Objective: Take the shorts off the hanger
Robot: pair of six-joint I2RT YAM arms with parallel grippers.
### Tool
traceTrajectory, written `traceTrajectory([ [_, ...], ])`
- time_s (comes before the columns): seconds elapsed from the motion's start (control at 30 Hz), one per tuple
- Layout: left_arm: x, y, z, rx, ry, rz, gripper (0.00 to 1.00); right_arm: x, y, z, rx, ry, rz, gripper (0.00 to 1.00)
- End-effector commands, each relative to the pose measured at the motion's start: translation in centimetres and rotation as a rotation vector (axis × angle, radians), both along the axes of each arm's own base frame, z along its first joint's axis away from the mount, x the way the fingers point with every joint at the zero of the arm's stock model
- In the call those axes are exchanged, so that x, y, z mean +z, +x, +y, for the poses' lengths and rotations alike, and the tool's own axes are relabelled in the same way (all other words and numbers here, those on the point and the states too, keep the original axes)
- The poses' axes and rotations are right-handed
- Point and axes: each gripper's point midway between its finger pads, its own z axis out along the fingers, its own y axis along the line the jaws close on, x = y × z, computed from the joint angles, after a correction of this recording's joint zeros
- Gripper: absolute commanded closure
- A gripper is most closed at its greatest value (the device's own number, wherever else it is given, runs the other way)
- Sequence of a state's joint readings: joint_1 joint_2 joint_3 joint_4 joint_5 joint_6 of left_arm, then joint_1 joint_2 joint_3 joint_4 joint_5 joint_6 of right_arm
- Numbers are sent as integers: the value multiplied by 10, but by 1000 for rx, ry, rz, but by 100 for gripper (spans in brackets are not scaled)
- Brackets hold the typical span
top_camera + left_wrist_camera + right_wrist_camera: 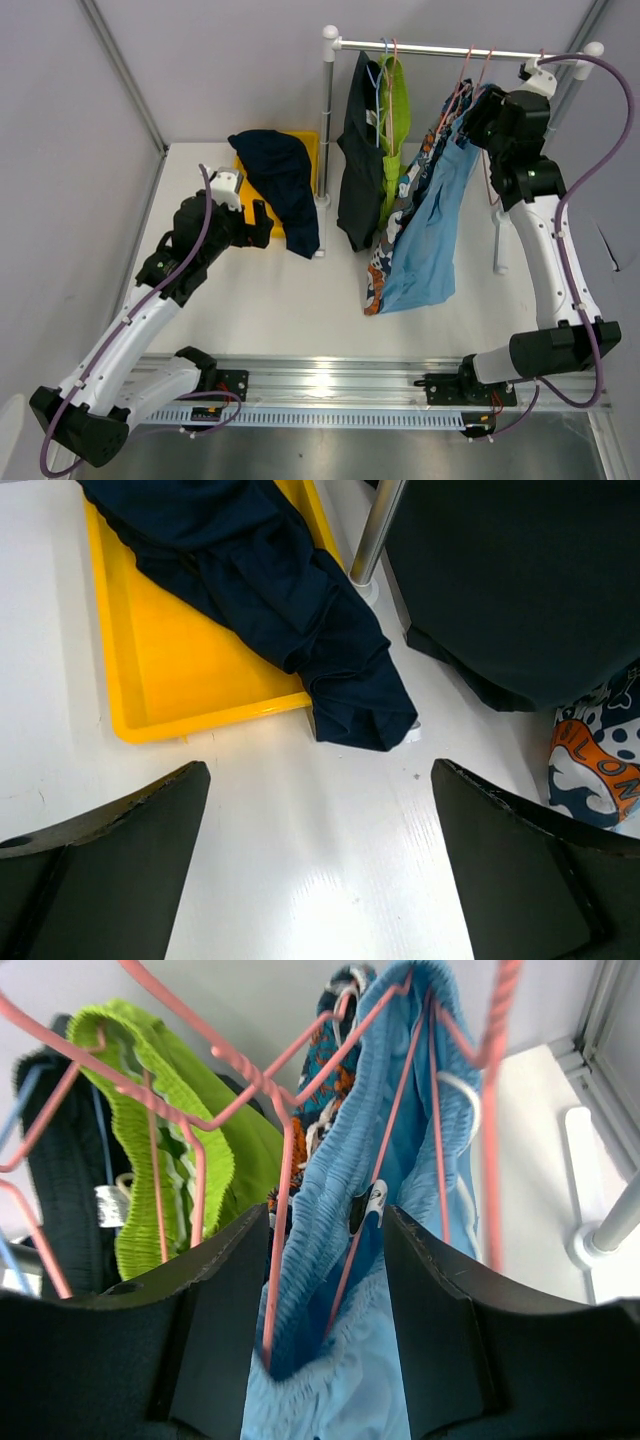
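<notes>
Straddling the waistband: right gripper (325, 1250) sits high at the rail (440, 48), its fingers partway together on either side of the bunched elastic of the light blue shorts (430, 235); fabric fills the gap, but whether it is truly pinched cannot be told
Doing it well: judged, a wire of the pink hangers (268, 1085) runs between the same fingers, so the grip should take cloth alone, then slide the waistband off the wire's end rather than tug downward, which could drag the hanger along the rail
Idle arm: left gripper (320, 780) has its fingers wide apart, holding nothing, hovering over the white table (290, 300) just short of the yellow tray (160, 660)
Container: yellow tray holds the navy shorts (290, 610), one leg spilling over its near corner onto the table
On the rail: charcoal-black shorts (357, 170), lime green shorts (398, 100) and patterned shorts (375, 280) hang beside the light blue pair
</notes>
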State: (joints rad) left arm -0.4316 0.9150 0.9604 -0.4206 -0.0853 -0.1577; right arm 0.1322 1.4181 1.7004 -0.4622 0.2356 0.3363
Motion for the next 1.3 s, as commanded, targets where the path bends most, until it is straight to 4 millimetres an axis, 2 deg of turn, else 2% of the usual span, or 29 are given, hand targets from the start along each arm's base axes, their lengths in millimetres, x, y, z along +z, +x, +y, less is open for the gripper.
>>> traceTrajectory([
  [0.0,15,3,5,38,-28,-57,1,16,12,4,-27,-20,-60,46],
  [0.27,16,1,6,38,-34,-66,1,5,30,11,-44,-39,-47,50],
  [0.4,15,0,7,41,-33,-67,1,0,37,8,-63,-59,-31,64],
  [0.43,14,0,7,43,-32,-66,1,1,38,9,-62,-62,-32,77],
  [0.53,14,0,8,47,-32,-66,1,2,38,6,-75,-70,-25,100],
  [0.6,14,0,8,50,-30,-67,1,7,36,5,-75,-71,-32,100],
  [0.77,12,2,9,54,-24,-62,1,45,12,7,-46,-59,-107,100],
  [0.8,10,2,9,55,-18,-58,1,61,0,7,-40,-48,-141,100],
  [0.93,11,2,12,68,-9,-62,1,84,-35,17,38,-5,-202,100],
  [0.97,11,2,12,68,-9,-62,1,87,-42,19,54,-8,-219,100],
  [1.0,12,2,12,67,-11,-64,1,80,-45,22,70,-16,-216,100],
  [1.03,11,2,12,66,-10,-66,1,97,-60,21,84,-14,-277,100],
  [1.07,11,2,12,68,-10,-66,1,100,-65,23,104,-35,-292,100],
  [1.13,11,3,13,70,-6,-66,1,109,-72,20,104,-59,-317,100],
  [1.27,9,4,17,91,5,-64,1,110,-73,20,112,-83,-317,100],
])
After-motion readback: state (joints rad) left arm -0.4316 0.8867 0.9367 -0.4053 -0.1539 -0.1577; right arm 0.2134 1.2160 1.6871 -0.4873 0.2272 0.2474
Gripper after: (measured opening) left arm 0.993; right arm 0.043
